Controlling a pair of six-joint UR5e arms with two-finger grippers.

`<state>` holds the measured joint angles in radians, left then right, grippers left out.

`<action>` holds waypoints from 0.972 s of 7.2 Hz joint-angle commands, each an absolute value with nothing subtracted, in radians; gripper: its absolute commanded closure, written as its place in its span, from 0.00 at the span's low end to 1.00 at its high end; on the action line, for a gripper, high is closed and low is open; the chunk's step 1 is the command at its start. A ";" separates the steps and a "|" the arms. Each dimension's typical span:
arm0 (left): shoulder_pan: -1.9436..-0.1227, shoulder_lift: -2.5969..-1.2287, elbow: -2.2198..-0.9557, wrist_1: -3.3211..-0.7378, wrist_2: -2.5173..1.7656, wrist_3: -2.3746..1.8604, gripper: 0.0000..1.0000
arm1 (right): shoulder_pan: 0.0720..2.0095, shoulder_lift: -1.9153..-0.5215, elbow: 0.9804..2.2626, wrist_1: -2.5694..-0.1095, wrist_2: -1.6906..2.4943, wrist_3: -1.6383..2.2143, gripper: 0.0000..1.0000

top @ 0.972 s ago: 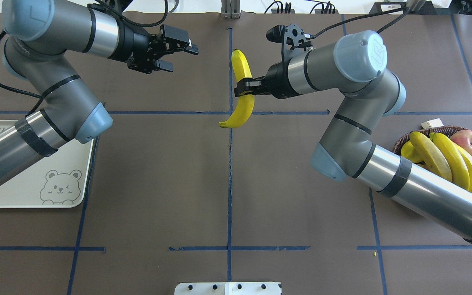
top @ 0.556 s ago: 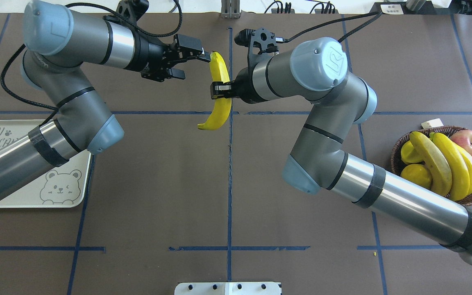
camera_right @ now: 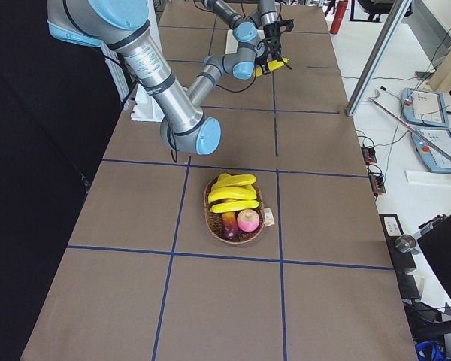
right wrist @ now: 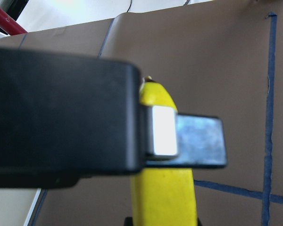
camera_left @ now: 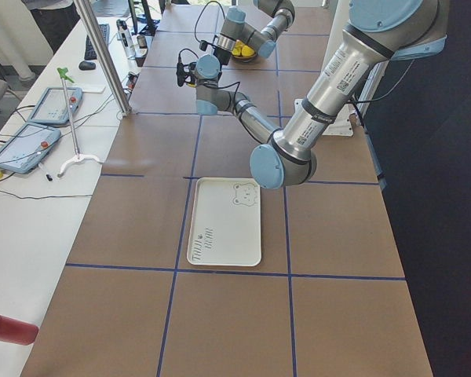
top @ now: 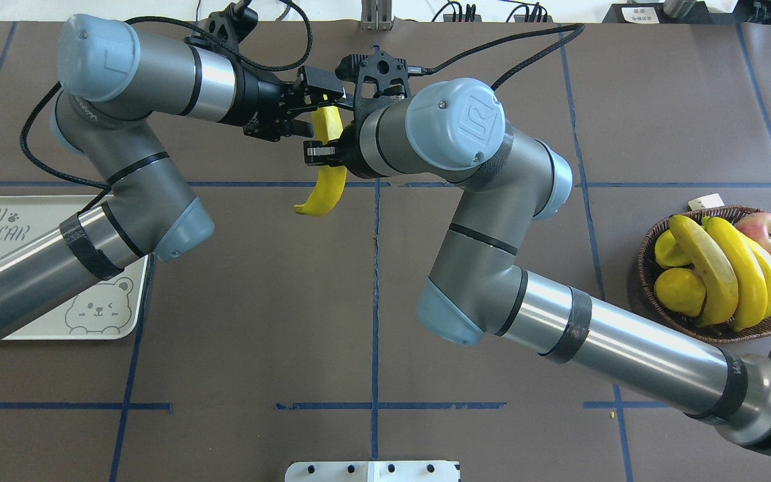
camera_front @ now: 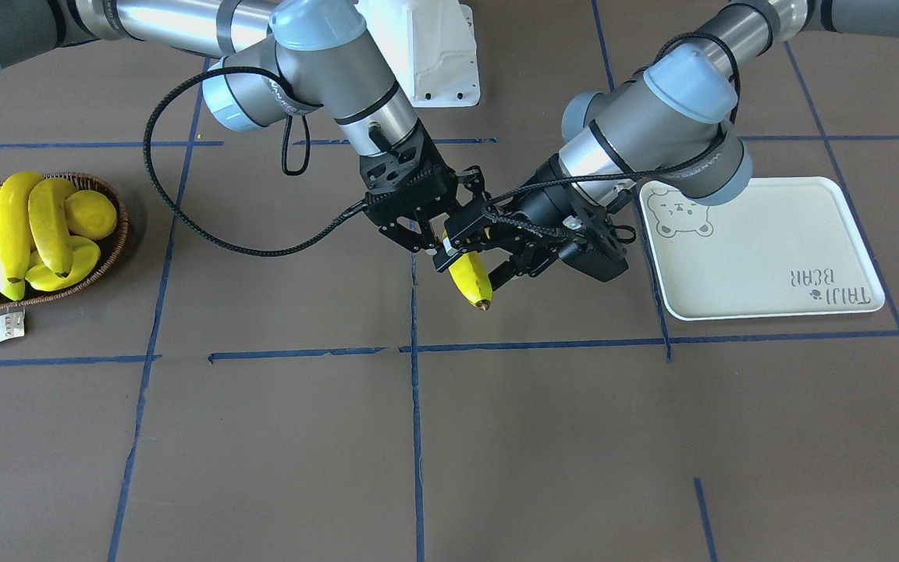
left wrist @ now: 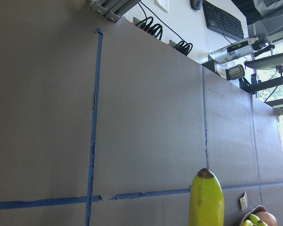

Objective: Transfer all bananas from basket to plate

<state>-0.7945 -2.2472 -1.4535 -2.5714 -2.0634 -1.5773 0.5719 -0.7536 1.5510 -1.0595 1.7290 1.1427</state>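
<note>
My right gripper (top: 324,152) is shut on the middle of one banana (top: 322,191) and holds it in the air over the table's far centre. It also shows in the front view (camera_front: 471,281). The right wrist view shows a finger pad (right wrist: 162,131) pressed on it. My left gripper (top: 313,110) is open, and its jaws stand on either side of that banana's far end. Four more bananas (top: 727,268) lie in the wicker basket (top: 646,258) at the right. The cream plate (top: 37,311) with a bear face lies bare at the left, partly under my left arm.
The basket also holds a red apple (top: 763,231), a lemon (top: 678,289) and other fruit. A paper tag (top: 705,201) lies beside it. Both arms and their cables crowd the far centre. A white mount (top: 372,470) sits at the near edge.
My right arm carried the banana leftward, and my left gripper reached right to meet it. The banana's far end now sits between the left jaws. The plate's lettering is uncovered.
</note>
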 commanded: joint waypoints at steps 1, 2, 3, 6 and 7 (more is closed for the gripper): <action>-0.796 -2.243 -1.454 -2.566 -2.063 -1.580 0.24 | 0.566 -0.753 1.586 -1.104 1.717 1.141 0.95; -0.799 -2.241 -1.454 -2.566 -2.063 -1.582 0.34 | 0.566 -0.753 1.600 -1.133 1.715 1.141 0.95; -0.799 -2.240 -1.460 -2.566 -2.063 -1.582 0.39 | 0.566 -0.759 1.600 -1.138 1.713 1.137 0.95; -0.799 -2.244 -1.465 -2.565 -2.063 -1.582 0.39 | 0.557 -0.756 1.595 -1.138 1.684 1.132 0.95; -0.798 -2.244 -1.465 -2.565 -2.063 -1.582 0.39 | 0.557 -0.756 1.595 -1.137 1.684 1.131 0.95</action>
